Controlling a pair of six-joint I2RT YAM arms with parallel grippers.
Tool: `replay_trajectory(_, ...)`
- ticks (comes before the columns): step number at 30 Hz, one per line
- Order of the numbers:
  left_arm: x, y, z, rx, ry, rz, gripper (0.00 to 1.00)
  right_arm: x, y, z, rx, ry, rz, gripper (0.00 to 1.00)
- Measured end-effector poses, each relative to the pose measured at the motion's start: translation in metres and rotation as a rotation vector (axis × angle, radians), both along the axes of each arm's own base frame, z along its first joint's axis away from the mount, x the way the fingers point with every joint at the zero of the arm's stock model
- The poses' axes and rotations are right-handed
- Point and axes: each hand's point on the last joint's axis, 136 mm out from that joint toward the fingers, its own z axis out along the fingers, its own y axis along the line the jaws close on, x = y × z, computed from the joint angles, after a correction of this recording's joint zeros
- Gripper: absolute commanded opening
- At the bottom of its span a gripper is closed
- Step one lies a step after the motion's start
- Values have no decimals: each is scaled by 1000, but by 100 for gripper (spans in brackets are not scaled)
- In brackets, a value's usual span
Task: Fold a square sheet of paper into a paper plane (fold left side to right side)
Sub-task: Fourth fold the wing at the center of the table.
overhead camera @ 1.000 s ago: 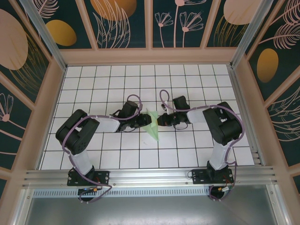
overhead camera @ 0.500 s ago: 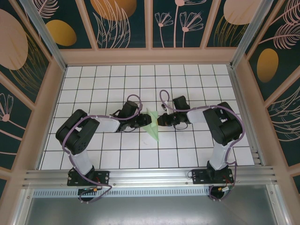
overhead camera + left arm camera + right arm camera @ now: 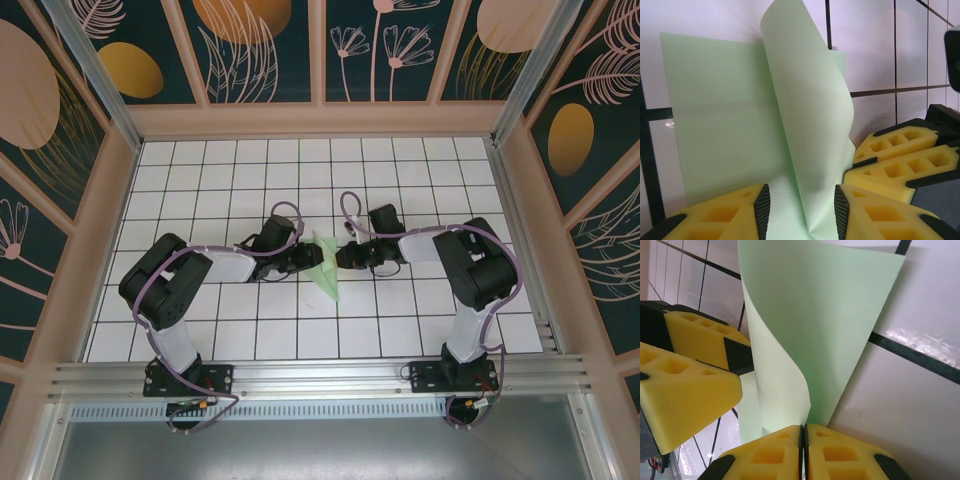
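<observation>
The square sheet of paper [image 3: 325, 268] is pale green and lies mid-table as a creased pointed shape, its tip toward the near edge. One flap [image 3: 810, 125] stands up curled off the flat part [image 3: 715, 115]. My left gripper [image 3: 305, 258] sits at the paper's left side. Its jaws [image 3: 801, 212] stand open, one on either side of the foot of the raised flap. My right gripper [image 3: 343, 255] comes in from the right. It [image 3: 804, 440] is shut on the lifted flap's edge [image 3: 785, 340], holding it above the table.
The two grippers are close together over the paper, and the right one's yellow fingers [image 3: 900, 165] nearly touch the left's. The white grid table [image 3: 200, 180] is walled by a wooden frame [image 3: 320, 120], with a metal rail [image 3: 320, 375] along the near edge.
</observation>
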Motion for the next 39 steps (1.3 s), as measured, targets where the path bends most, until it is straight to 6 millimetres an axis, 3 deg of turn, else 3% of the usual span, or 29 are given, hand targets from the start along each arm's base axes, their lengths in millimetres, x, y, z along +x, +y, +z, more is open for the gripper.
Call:
replay_trajectory(8,-2,6,5,24,3,13,43,1,-2,-1,-22,9,-6,14)
replay_trajectory(15,1,-2,41,-39,-55,-5,36,1,-1,-2,-27,11,-6,14)
replay_trajectory(20,-3,-14,48,-93,-56,-43,34,1,-1,-2,-30,10,-5,14)
replay_trajectory(30,-12,-25,13,-66,23,-82,34,1,0,-2,-35,13,-5,14)
replay_trajectory(39,-12,-25,-1,-50,42,-79,34,1,-1,-2,-44,13,-9,14)
